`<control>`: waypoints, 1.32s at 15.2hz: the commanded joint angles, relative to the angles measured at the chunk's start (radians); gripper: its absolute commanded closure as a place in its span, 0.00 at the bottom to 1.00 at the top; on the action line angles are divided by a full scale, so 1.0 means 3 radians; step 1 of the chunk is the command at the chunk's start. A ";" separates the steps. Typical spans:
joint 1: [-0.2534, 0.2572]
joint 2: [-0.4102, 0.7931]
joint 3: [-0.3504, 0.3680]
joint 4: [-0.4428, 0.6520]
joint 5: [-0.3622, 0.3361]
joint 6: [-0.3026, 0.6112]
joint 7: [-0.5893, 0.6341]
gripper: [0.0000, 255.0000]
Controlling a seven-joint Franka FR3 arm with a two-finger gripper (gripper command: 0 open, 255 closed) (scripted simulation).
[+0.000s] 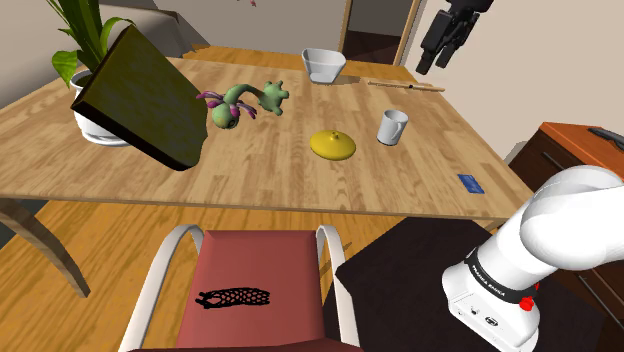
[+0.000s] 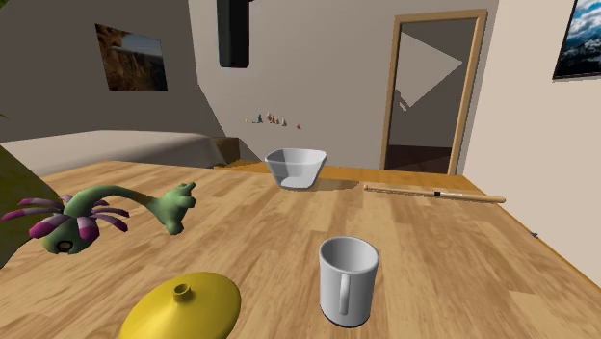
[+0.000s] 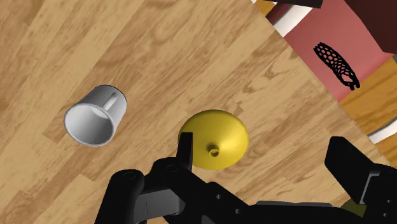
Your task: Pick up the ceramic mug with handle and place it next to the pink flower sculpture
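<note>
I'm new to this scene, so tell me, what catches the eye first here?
A green sculpture with pink-purple petals sprawls in the middle of the wooden table, with a yellow dome and a pale mug toward the shoulder view's right of it. The black pincer hangs open high above them.

The mug (image 1: 391,127) is showing pale grey, the domed lid (image 1: 332,144) yellow, the flower sculpture (image 1: 224,113) green with pink-and-purple striped petals
</note>
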 commanded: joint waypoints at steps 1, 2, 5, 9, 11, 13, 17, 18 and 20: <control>0.0000 0.0000 0.0000 0.0000 0.0000 0.0000 0.0000 0.00; -0.0017 0.0042 -0.0054 -0.0041 -0.0027 0.0075 -0.0063 0.00; -0.0065 0.0193 -0.0216 -0.0138 -0.0101 0.0302 -0.0250 0.00; -0.0125 0.0455 -0.0431 -0.0210 -0.0180 0.0608 -0.0498 0.00; -0.0152 0.0610 -0.0538 -0.0220 -0.0207 0.0760 -0.0624 0.00; -0.0175 0.0781 -0.0644 -0.0212 -0.0224 0.0909 -0.0751 0.00; -0.0209 0.1164 -0.0853 -0.0145 -0.0218 0.1193 -0.1015 0.00; -0.0215 0.1267 -0.0904 -0.0118 -0.0206 0.1260 -0.1084 0.00; -0.0225 0.1484 -0.1004 -0.0049 -0.0170 0.1388 -0.1227 0.00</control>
